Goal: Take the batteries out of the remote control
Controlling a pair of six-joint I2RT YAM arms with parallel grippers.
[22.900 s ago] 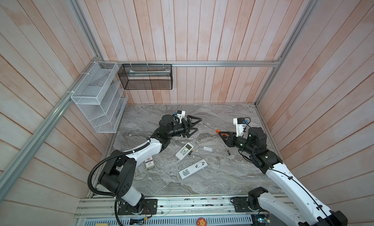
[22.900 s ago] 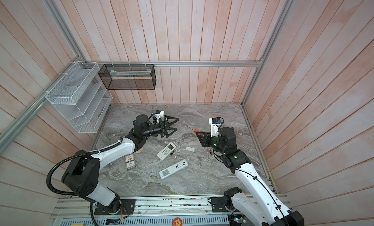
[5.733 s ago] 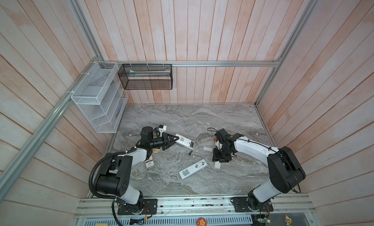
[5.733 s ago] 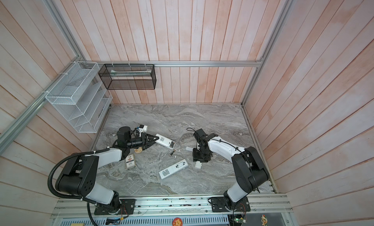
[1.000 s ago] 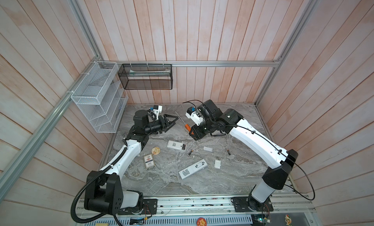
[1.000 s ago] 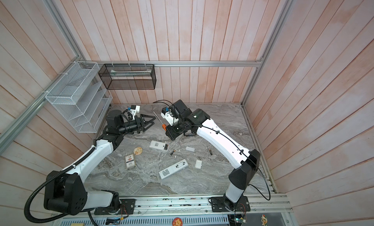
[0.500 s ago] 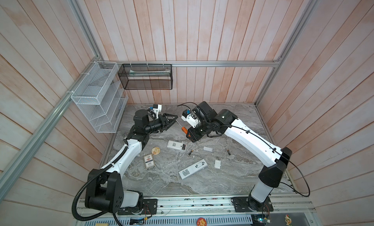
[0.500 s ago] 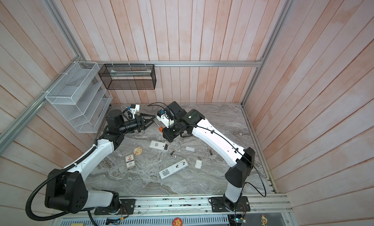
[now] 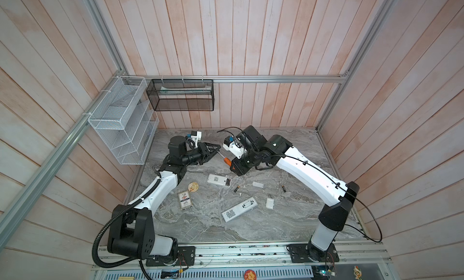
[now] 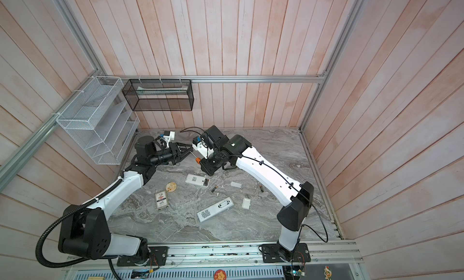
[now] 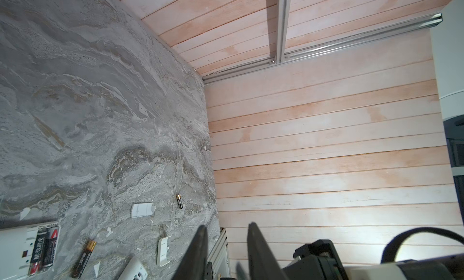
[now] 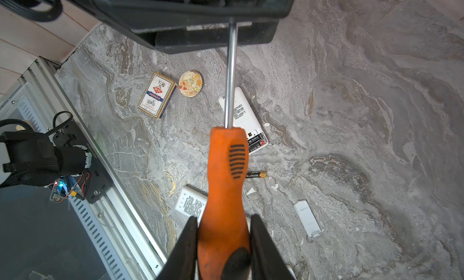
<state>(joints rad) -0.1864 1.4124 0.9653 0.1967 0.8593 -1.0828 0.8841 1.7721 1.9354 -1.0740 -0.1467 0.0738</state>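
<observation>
Clamping screwdriver (image 12: 227,180), right jaws; table (image 9: 308,148) back-right corner open.

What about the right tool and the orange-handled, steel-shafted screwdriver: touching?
Touching: the right wrist view shows the right tool clamping both sides of the orange-handled screwdriver.

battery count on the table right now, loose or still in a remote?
4. Two batteries sit in the shorter remote; one loose battery beside it; another near the right arm. Others may be hidden.

Two remotes (image 9: 219,179) (image 9: 239,209); four batteries (image 9: 236,189) (image 9: 283,189) (image 11: 42,251) (two loose); two white covers (image 9: 257,184) (image 9: 270,203); one screwdriver (image 12: 226,178).
</observation>
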